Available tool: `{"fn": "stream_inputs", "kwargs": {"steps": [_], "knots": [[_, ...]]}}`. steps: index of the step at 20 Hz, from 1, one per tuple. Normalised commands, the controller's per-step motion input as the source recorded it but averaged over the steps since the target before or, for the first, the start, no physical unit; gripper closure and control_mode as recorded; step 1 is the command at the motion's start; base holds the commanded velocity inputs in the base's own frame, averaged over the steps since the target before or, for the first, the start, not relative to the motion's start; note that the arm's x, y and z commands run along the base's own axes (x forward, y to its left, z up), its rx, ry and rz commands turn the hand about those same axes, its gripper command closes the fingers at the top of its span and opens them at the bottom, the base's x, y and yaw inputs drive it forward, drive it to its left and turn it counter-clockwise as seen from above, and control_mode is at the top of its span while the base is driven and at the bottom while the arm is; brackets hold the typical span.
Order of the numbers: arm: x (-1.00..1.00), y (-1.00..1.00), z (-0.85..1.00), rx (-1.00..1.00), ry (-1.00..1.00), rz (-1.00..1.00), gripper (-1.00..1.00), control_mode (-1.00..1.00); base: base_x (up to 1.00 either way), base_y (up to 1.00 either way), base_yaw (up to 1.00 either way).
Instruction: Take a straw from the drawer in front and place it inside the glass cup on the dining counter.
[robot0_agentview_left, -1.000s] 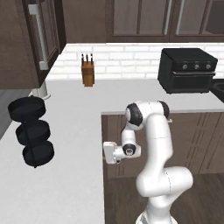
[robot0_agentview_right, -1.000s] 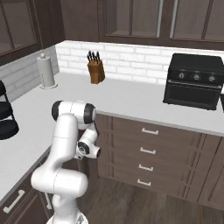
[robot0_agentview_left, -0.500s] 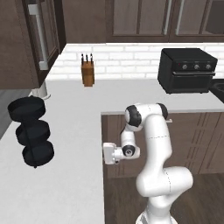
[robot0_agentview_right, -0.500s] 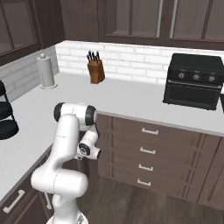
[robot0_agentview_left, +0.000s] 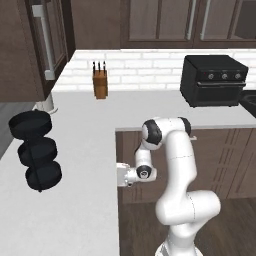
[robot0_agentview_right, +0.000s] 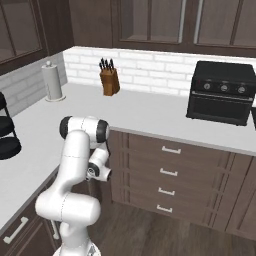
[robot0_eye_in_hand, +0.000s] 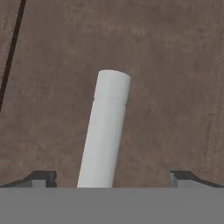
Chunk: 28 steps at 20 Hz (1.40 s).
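Observation:
In the hand view a dark brown drawer (robot0_eye_in_hand: 175, 87) front is close ahead, and its silver bar handle (robot0_eye_in_hand: 106, 127) runs up from the bottom edge. My gripper (robot0_eye_in_hand: 112, 179) is open, with one fingertip on each side of that handle and not touching it. In the left base view the gripper (robot0_agentview_left: 120, 176) points left, right at the cabinet face under the white worktop (robot0_agentview_left: 75, 200). The straw, the glass cup and the dining counter are out of view.
A knife block (robot0_agentview_left: 100, 82) and a black toaster oven (robot0_agentview_left: 212, 80) stand at the brick backsplash. On the left of the worktop are a black tiered stand (robot0_agentview_left: 36, 150) and a paper towel roll (robot0_agentview_right: 52, 82). A stack of drawers (robot0_agentview_right: 170, 172) lies to the right.
The hand has edged slightly closer to the drawer front. The jaws have stayed wide open.

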Motion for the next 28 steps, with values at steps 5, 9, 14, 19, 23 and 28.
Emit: {"fn": "stream_inputs", "kwargs": {"steps": [5,9,14,19,23,28], "knots": [[0.00,0.40,0.00,0.00,0.00,0.00,1.00,-1.00,0.00,0.00,0.00],[0.00,0.00,0.00,0.00,0.00,0.00,1.00,-1.00,0.00,0.00,0.00],[-0.09,-0.44,0.00,0.00,0.00,0.00,1.00,-1.00,0.00,0.00,0.00],[-0.07,-0.90,0.00,0.00,0.00,0.00,1.00,-1.00,0.00,0.00,0.00],[-0.16,-1.00,0.00,0.00,0.00,0.00,1.00,-1.00,0.00,0.00,0.00],[-0.16,-1.00,0.00,0.00,0.02,-0.01,1.00,-1.00,0.00,0.00,0.00]]}}
